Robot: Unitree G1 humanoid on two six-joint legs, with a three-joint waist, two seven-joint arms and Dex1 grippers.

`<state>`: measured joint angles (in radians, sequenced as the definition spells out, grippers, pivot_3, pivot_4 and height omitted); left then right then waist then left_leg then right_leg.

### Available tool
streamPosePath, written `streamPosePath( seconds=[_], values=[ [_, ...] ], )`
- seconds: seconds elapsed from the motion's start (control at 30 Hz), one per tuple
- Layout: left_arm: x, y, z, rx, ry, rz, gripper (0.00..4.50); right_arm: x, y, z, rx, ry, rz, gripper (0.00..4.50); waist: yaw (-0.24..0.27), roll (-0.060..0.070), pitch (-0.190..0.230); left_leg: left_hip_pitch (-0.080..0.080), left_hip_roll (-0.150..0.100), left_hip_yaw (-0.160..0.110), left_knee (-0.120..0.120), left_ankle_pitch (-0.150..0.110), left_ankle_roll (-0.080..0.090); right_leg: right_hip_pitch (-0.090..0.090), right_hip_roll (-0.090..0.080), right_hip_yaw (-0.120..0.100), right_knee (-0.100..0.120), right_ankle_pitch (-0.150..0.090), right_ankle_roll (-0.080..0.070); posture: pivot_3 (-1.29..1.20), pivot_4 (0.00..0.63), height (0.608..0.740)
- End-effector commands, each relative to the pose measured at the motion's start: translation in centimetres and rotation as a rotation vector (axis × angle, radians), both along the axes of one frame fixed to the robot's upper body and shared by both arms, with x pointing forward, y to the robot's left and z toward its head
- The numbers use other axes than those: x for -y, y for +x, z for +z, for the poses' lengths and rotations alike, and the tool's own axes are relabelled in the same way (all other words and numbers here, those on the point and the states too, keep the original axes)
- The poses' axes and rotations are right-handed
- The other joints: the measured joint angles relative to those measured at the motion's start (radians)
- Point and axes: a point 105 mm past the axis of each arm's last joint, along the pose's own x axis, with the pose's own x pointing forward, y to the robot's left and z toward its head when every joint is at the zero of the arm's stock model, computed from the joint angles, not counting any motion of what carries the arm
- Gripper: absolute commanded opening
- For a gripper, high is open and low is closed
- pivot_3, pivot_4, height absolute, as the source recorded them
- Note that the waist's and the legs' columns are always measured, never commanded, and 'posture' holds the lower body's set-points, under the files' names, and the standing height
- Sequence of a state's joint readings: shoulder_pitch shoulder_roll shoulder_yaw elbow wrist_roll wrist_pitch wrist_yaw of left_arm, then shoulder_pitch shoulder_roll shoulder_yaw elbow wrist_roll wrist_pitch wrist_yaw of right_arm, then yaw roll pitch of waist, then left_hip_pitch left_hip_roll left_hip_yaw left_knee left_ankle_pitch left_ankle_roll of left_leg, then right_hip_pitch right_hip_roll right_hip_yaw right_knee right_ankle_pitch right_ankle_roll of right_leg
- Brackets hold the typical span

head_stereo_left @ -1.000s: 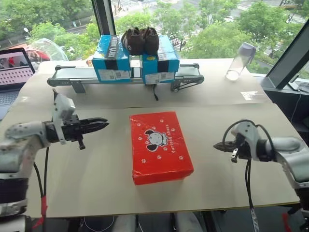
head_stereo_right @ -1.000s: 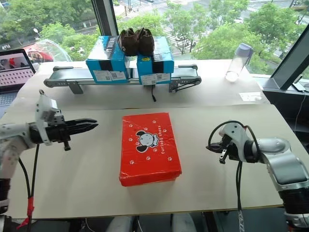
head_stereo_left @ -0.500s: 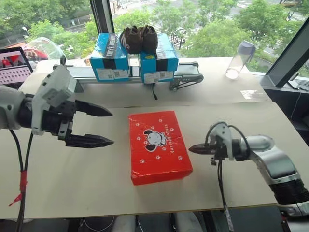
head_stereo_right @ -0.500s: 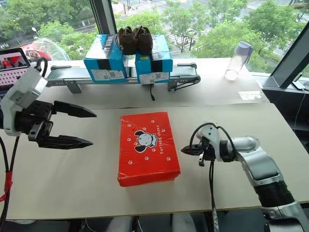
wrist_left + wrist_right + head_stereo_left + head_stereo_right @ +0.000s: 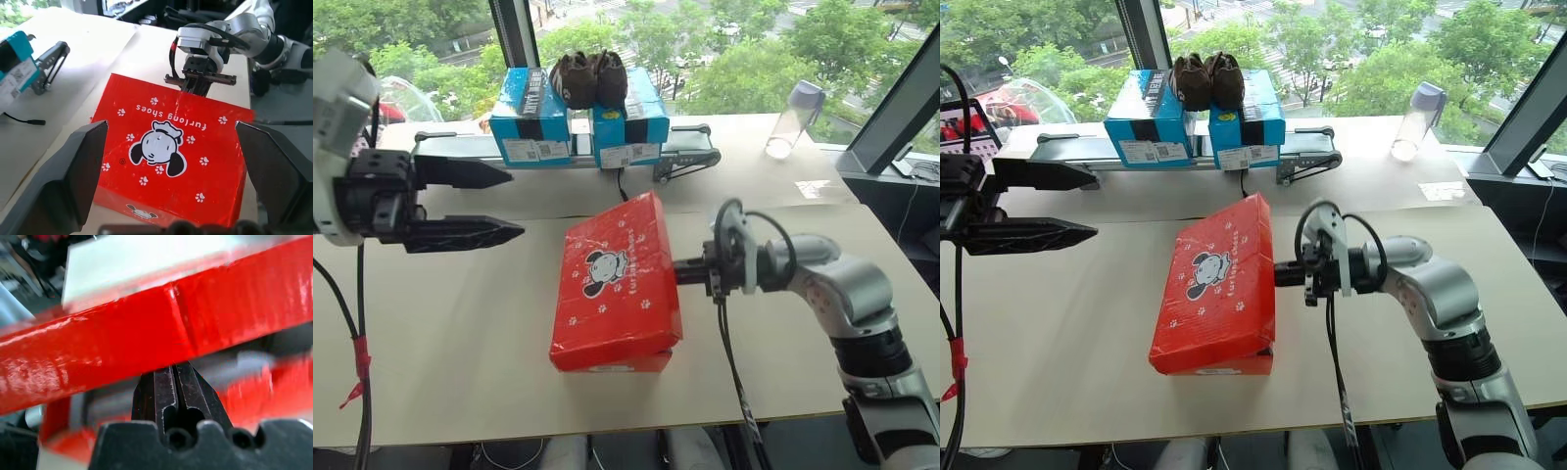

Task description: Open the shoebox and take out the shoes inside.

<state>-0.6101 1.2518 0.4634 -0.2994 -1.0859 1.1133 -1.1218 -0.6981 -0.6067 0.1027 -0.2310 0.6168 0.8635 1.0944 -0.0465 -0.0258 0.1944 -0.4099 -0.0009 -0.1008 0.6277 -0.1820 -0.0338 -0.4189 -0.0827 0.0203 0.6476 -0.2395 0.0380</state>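
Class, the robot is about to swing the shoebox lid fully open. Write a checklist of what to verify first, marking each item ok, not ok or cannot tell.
1. Right pincer shut, tip under the lid edge: ok.
2. Lid lifted on the right side: ok.
3. Left pincer open, apart from the shoebox: ok.
4. Box base flat on the table: ok.
5. Shoes inside seen: cannot tell.

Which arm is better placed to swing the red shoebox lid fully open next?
Probably the right. The right gripper, shut, sits under the lid edge and tilts it up; the left gripper hangs open, apart from the shoebox.
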Motion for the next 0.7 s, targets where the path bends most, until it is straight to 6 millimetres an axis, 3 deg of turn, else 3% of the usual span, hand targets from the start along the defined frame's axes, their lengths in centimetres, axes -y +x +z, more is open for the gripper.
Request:
streamPosePath(
  seconds=[0.03,0.3,0.47,0.6,0.7],
  values=[
    [-0.7,-1.8,2.7,0.095,-0.019,0.038,4.45,-2.7,-0.2,4.5,0.101,0.073,0.081,0.0,-0.007,0.0,0.001,-0.001,0.0,0.0,0.0,0.0,0.0,-0.003,0.001,0.001,0.001,0.001,-0.002,0.0,0.15,0.74],
    [0.7,-4.9,4.9,0.165,0.057,0.054,4.45,-11.6,2.4,7.7,0.282,0.123,0.111,0.0,-0.024,-0.001,0.001,-0.001,0.003,0.0,-0.001,0.001,-0.001,-0.004,0.004,0.003,0.001,0.002,-0.003,0.0,0.15,0.74],
    [1.3,-6.5,5.9,0.176,0.119,0.077,4.45,-16.6,2.7,5.0,0.377,0.062,0.162,0.0,-0.025,-0.002,0.0,0.0,0.004,0.001,-0.002,0.001,-0.001,-0.004,0.005,0.003,0.001,0.002,-0.003,0.0,0.15,0.74],
    [1.8,-6.9,5.9,0.159,0.132,0.076,4.45,-17.5,3.3,3.3,0.445,0.003,0.171,0.0,-0.021,-0.002,0.001,0.0,0.004,0.001,-0.002,0.001,-0.001,-0.004,0.005,0.003,0.001,0.002,-0.003,0.0,0.15,0.74],
    [1.9,-6.1,4.3,0.102,0.149,0.083,4.45,-14.8,3.5,3.2,0.344,-0.067,0.191,0.0,-0.016,-0.002,0.001,0.0,0.003,0.001,-0.001,0.001,-0.003,-0.003,0.005,0.004,0.001,0.002,-0.003,0.0,0.15,0.74]
  ],
)
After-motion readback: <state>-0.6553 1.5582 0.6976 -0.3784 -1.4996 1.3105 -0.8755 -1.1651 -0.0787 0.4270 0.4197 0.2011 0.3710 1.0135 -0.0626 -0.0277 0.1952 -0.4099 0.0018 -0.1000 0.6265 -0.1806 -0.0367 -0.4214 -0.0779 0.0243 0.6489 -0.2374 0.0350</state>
